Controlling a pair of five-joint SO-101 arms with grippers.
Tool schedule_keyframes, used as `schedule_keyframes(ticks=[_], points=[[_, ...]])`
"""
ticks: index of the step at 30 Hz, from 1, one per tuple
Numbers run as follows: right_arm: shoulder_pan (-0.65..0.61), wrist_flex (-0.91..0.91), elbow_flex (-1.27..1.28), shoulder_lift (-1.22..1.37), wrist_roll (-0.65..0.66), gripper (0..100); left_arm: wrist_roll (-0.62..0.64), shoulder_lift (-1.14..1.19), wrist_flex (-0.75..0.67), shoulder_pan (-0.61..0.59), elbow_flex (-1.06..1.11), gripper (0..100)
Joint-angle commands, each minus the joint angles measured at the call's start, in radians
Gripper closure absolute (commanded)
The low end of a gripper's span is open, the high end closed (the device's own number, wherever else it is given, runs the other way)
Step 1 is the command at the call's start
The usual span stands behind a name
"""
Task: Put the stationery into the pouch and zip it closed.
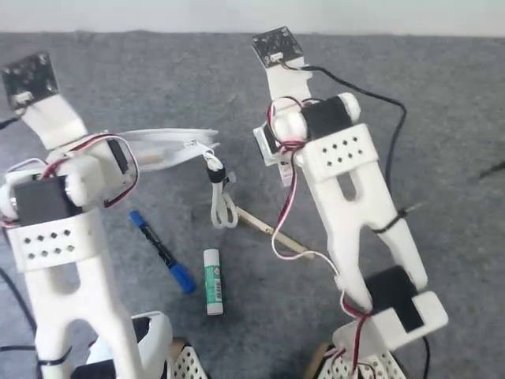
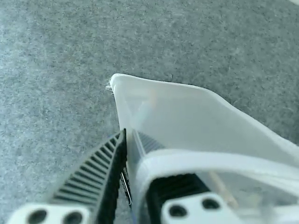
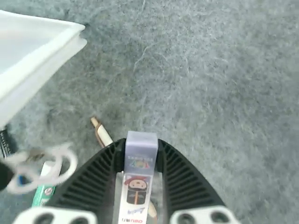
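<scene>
Stationery lies loose on the grey table (image 1: pixel 442 197) at the near side: a glue stick (image 1: pixel 212 282) with a green label, and just beside it a blue pen (image 1: pixel 162 253) lying at a slant, the two close but apart. A little farther off a wooden pencil (image 1: pixel 272 231) lies at an angle, partly under the right arm. One end of it is near a white looped strap (image 1: pixel 222 207) that hangs from the zip end of the pouch (image 1: pixel 170 146). The pouch, translucent white, lies farther back between the two arms. The left pincer (image 2: pixel 131 137) is clenched on its edge, one jaw outside the wall and one inside, and something tan shows dimly through the wall. The right pincer (image 3: pixel 138 147) is near the pouch's zip end, over bare table just past the pencil's end. It is grasping a small rectangular eraser (image 3: pixel 139 163) in a printed sleeve, whose pale end pokes out between the jaws.
</scene>
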Motion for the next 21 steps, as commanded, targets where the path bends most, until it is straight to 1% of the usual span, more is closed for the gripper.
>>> schedule_keyframes(ticks=[1,7,10,14,21], points=[[0.012,0.062,-0.046,-0.131,0.000,99.3,0.008,-0.055,-0.038,0.000,-0.018,99],[0.005,0.145,-0.046,-0.263,0.000,99.3,0.008,-0.052,-0.038,0.000,-0.018,99],[0.004,0.131,0.005,-0.326,-0.003,99.3,0.008,-0.051,-0.038,0.000,-0.018,99],[0.004,0.022,0.138,-0.443,-0.006,99.3,0.008,-0.051,-0.038,0.000,-0.018,99],[-0.010,-0.260,0.410,-0.696,-0.002,99.3,0.008,-0.049,-0.035,0.000,-0.016,99]])
